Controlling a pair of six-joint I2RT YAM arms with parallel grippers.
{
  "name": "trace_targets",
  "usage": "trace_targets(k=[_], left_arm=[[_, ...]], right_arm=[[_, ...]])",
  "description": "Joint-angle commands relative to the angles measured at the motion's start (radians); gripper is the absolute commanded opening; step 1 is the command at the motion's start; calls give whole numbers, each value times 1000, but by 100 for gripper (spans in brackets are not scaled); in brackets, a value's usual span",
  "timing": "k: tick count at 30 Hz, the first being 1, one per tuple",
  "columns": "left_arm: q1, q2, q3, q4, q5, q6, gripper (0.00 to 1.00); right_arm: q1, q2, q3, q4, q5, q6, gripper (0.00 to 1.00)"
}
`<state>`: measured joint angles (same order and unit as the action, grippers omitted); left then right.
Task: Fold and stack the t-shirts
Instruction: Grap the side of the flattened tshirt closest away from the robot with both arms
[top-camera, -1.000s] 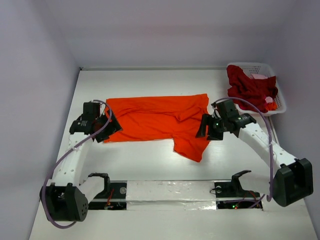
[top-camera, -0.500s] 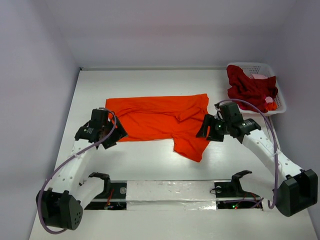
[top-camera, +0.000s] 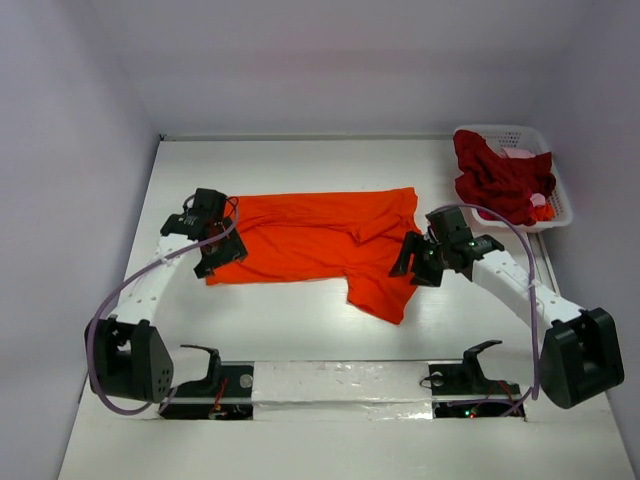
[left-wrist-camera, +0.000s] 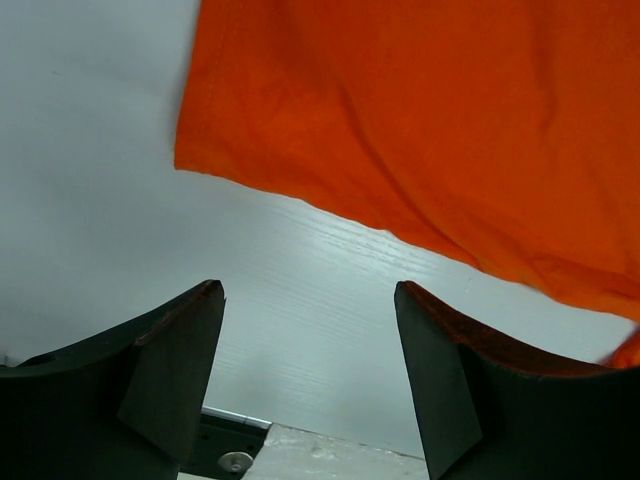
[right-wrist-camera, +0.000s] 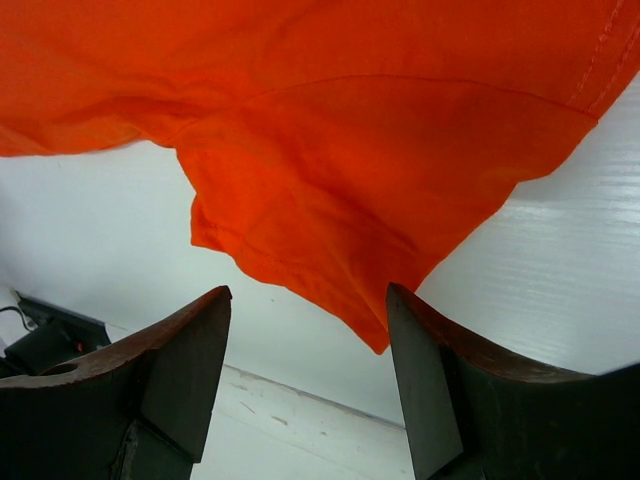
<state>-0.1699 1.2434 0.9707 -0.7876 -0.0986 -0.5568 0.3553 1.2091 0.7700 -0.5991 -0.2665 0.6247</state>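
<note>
The bright orange-red t-shirt (top-camera: 315, 238) lies spread on the white table, one sleeve hanging toward the front at the right. My left gripper (top-camera: 218, 258) hovers open over its left front corner; in the left wrist view the gripper (left-wrist-camera: 307, 292) has only bare table between the fingers, the shirt's (left-wrist-camera: 420, 120) edge beyond them. My right gripper (top-camera: 407, 263) is open at the shirt's right side; in the right wrist view the gripper (right-wrist-camera: 308, 294) stands over the sleeve (right-wrist-camera: 340, 210), whose corner reaches between the fingers. The dark crimson t-shirt (top-camera: 498, 176) and pink cloth (top-camera: 518, 153) sit in the basket.
The white lattice basket (top-camera: 558, 196) stands at the back right corner, close to the right wall. A taped white rail (top-camera: 340, 385) with both arm bases runs along the table's front edge. Walls enclose the table on the left, back and right.
My left arm has shifted slightly back, its gripper still at the shirt's left front corner. The right gripper has shifted only slightly. The shirt has not moved.
</note>
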Motion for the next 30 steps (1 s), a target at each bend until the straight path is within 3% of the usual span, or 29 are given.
trace_targets(k=[1,8,20,26,30], left_arm=[[0,42,14,-70,-66,29,66],[0,44,-43,-88,28,-12,64],[0,74,65,-93,-52,-20,66],[0,82,72,-55,19,-20,66],[0,68,17,-39,45,-12,66]], right_arm=[[8,12,72,24,23,-10,69],[8,14,77,-33,29,32,69],[57,7,-15,-90,73,38,67],[66,-37,-61,-93,159,85,67],[76,-2,-126,-42,128,89,67]])
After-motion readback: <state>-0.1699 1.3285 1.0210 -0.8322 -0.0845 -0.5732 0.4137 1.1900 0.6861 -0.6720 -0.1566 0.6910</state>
